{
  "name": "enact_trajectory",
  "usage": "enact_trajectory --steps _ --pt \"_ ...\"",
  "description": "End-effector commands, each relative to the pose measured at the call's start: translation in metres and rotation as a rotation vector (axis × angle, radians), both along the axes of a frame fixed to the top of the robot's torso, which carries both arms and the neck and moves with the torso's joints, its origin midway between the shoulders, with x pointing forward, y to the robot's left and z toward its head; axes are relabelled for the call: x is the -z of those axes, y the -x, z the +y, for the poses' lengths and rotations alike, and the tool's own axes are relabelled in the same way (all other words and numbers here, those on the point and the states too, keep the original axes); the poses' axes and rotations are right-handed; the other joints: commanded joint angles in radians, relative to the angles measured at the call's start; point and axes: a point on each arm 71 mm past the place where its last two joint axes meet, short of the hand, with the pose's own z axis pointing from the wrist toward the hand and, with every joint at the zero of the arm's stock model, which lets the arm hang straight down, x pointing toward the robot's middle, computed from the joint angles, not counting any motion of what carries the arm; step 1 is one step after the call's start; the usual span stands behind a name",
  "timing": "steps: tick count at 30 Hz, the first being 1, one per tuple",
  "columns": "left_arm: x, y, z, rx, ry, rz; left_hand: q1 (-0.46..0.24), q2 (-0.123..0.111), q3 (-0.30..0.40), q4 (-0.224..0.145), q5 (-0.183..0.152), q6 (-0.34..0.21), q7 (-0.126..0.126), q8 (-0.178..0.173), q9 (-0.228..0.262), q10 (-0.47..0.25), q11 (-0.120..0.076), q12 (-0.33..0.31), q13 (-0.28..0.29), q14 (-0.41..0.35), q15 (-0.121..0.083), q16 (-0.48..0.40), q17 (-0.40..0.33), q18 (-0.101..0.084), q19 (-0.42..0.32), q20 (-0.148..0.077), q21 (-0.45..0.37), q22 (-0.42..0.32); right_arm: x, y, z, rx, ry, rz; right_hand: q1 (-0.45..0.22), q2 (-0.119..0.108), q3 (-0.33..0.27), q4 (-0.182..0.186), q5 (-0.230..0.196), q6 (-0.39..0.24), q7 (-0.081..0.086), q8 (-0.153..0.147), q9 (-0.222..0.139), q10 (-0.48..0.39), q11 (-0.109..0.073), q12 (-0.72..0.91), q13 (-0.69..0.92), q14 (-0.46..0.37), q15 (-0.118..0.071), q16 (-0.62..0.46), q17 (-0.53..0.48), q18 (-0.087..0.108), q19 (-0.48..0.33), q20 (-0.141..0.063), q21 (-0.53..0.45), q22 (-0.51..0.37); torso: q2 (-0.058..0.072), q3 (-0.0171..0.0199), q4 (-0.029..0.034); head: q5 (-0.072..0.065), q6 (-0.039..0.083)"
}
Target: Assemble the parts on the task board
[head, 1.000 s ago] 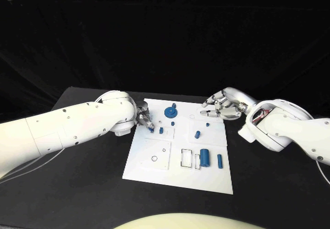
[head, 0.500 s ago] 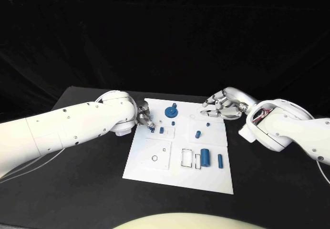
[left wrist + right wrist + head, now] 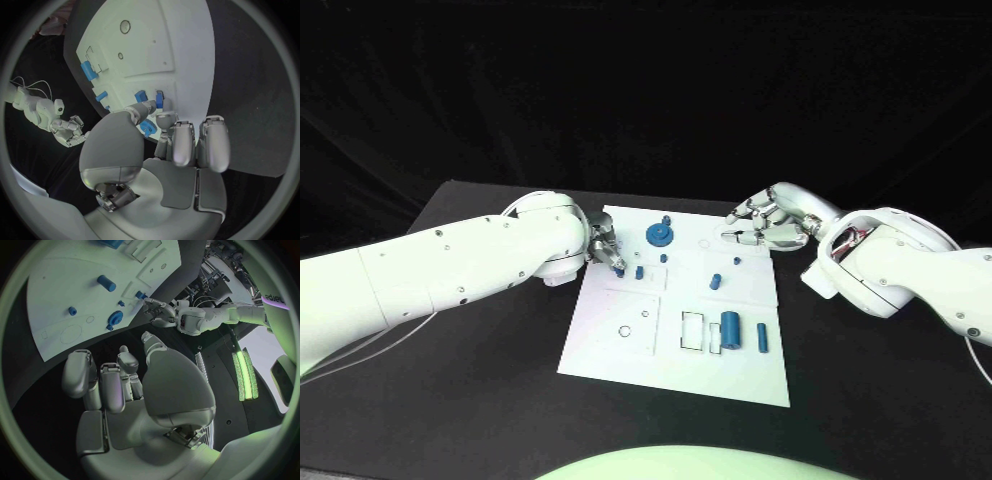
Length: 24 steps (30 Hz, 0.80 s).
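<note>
Since a second ago, we see almost nothing moved; both arms keep their places. Our left robot hand (image 3: 604,250), at the nine o'clock edge of the task board (image 3: 635,352), pinches a small blue part (image 3: 617,269) at its fingertips. Our right robot hand (image 3: 766,226) hangs at the two o'clock corner, fingers curled, grasping nothing. Other blue parts (image 3: 730,325) sit toward the board's five o'clock on its white surface.

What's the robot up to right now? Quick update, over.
Left hand fingertips at a small blue part on the task board; grip unclear. Right hand curled, holding nothing, over board's far corner. Nothing in the way.
</note>
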Motion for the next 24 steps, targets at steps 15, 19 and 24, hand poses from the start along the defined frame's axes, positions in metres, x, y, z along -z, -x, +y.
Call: enact_trajectory --steps 15,19,24 --pt "0.0019 0.0027 -0.0032 0.04 -0.037 0.019 -0.012 -0.004 0.156 -0.151 0.0 0.022 -0.023 0.01 0.007 0.003 -0.003 -0.011 -0.014 0.055 -0.007 0.0 0.095 -0.018 0.005 -0.001 0.007 0.031 0.0003 0.0003 0.0009 -0.01 0.003 -0.001 0.001 0.006 -0.007 0.002 0.004 -0.002 -0.004 0.007 0.002 0.004 -0.002 0.004 0.002 0.043 -0.007 -0.003 0.016 0.011 -0.004 -0.002 -0.006 0.0 0.0 -0.0001 -0.0003 -0.001 -0.003" --pt "0.0023 0.0032 -0.0034 0.045 -0.04 0.025 -0.013 -0.005 0.156 -0.151 0.0 0.022 -0.024 0.011 0.008 0.003 -0.003 -0.01 -0.013 0.055 -0.007 0.0 0.095 -0.018 0.006 -0.001 0.008 0.032 0.0004 0.0002 0.0009 -0.011 0.003 -0.001 0.001 0.006 -0.007 0.002 0.004 -0.002 -0.004 0.007 0.002 0.004 -0.002 0.004 0.002 0.043 -0.007 -0.003 0.016 0.011 -0.004 -0.002 -0.006 0.0 0.0 0.0002 0.0002 -0.001 -0.002" --pt "0.0024 0.0034 -0.0036 0.047 -0.041 0.026 -0.013 -0.005 0.156 -0.151 0.0 0.022 -0.024 0.011 0.008 0.003 -0.003 -0.01 -0.013 0.055 -0.007 0.0 0.095 -0.018 0.006 -0.001 0.008 0.032 0.0005 0.0002 0.0014 -0.013 0.003 0.001 0.001 0.006 -0.007 0.002 0.004 -0.002 -0.004 0.007 0.002 0.004 -0.002 0.004 0.002 0.043 -0.007 -0.003 0.016 0.011 -0.004 -0.002 -0.006 0.0 0.0 0.0001 -0.0002 -0.001 -0.002"
